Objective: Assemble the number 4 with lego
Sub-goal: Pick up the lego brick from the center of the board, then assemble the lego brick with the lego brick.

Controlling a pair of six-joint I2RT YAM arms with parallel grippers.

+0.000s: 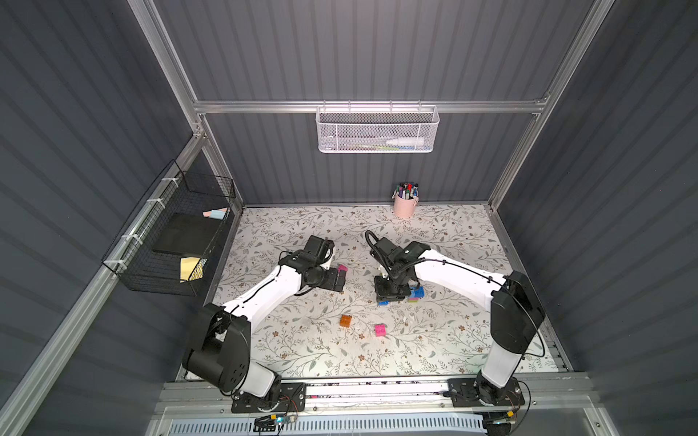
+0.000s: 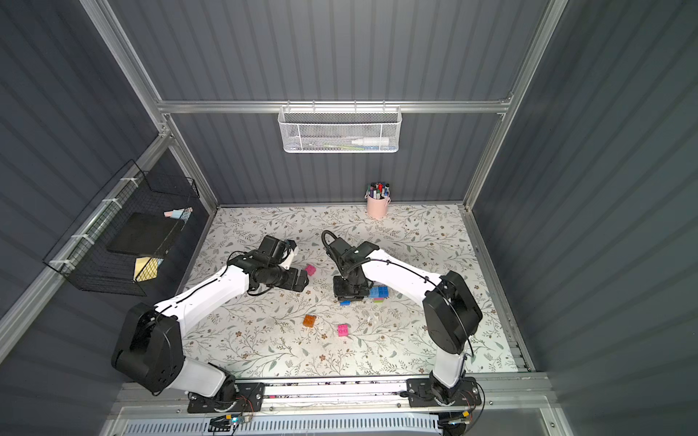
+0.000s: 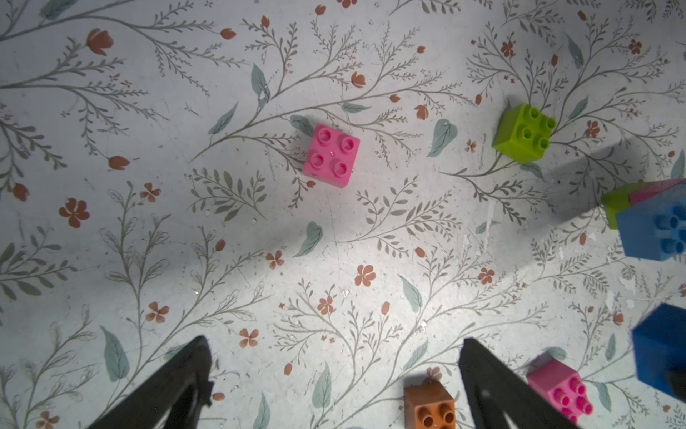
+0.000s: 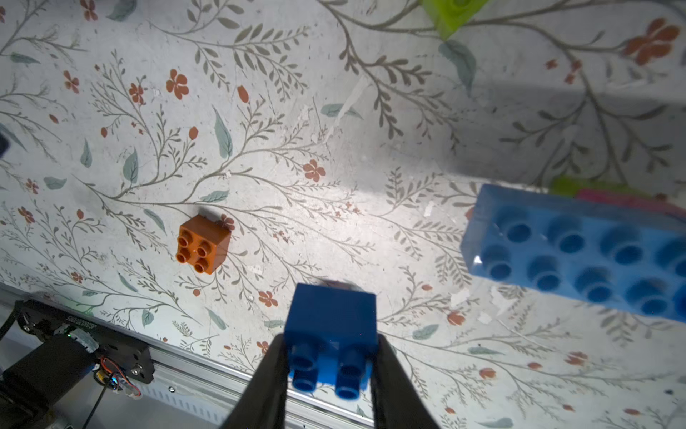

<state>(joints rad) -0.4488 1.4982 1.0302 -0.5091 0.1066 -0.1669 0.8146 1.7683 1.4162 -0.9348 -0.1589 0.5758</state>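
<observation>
Placing step: right fingers point(image 4: 267, 390) grip a dark blue square brick point(image 4: 331, 323); next, seat it squarely on the long blue brick point(image 4: 579, 252). Left fingers point(image 3: 486, 371) spread wide.

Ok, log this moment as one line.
right jaws: shut on blue brick | left jaws: open, empty | cluster: beside right jaws | loose: orange brick, pink bricks, green brick

Table point(image 1: 302, 351): pen cup point(image 1: 405, 205) at back edge, right of centre; brick stack point(image 1: 416, 293) mid-table, before it. Front pair, side by side: left brick point(image 1: 345, 320); right brick point(image 1: 380, 330); far brick point(image 1: 342, 268) left of the stack.
</observation>
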